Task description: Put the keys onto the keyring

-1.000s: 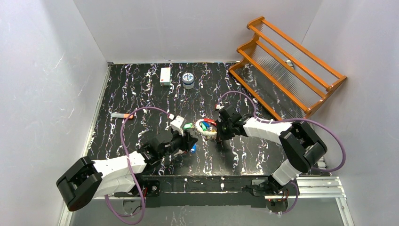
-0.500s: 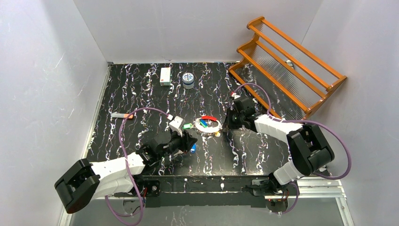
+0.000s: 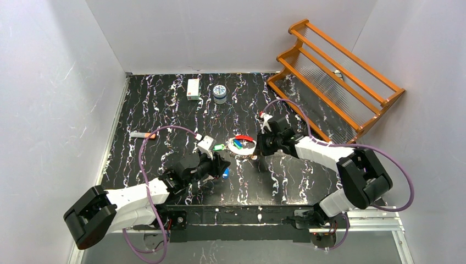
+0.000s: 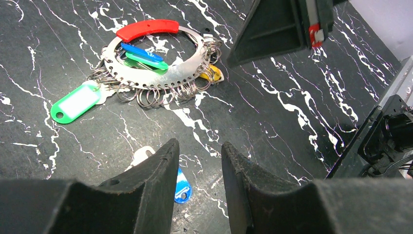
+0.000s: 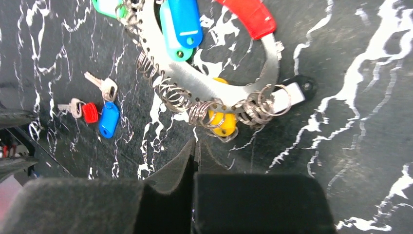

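Black marbled table (image 3: 165, 110), right gripper (image 3: 260, 148) closed beside keyring (image 3: 242, 147)

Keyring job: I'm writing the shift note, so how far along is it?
Done: the keyring already carries several coloured tags. In hand: nothing; the left hand hovers open over the loose keys, and the right hand is shut and empty beside the ring. Left: those keys, lying apart from the ring, are not yet threaded on.
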Motion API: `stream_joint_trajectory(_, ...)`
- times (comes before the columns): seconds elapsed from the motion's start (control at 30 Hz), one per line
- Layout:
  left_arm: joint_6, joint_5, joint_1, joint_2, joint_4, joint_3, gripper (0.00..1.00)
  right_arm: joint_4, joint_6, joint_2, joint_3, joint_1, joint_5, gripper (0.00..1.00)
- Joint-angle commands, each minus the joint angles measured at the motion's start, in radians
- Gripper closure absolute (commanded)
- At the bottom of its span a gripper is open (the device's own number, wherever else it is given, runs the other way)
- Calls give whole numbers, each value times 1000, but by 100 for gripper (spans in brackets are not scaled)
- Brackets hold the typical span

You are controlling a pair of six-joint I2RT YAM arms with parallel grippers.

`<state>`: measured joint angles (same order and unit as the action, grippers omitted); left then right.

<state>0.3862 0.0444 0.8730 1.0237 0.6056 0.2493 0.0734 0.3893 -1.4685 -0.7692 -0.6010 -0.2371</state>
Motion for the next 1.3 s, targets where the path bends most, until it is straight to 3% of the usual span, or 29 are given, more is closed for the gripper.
stream_joint_trajectory(0.0, -1, 14, 3, -11, 14, -13, 64, 24, -44, -45, -30, -67, 38, 94)
stream_joint_trajectory(0.63, -8, 14, 3, -17, -3, -5, 64, 1, 30, -86, -77, -91, 316, 89)
stream_joint_trajectory(0.8, -10, 16, 3, -22, -9, -7, 64, -2, -7, -64, -75, -89, 245, 83)
stream_joint_trajectory(0.93, -9, 16, 3, -22, -10, -5, 64, -35, -22, -23, -67, -94, 116, 62)
stream_joint_trajectory(1.27, -3, 15, 3, -15, -10, -4, 64, -1, -9, -98, -150, -125, 84, 57)
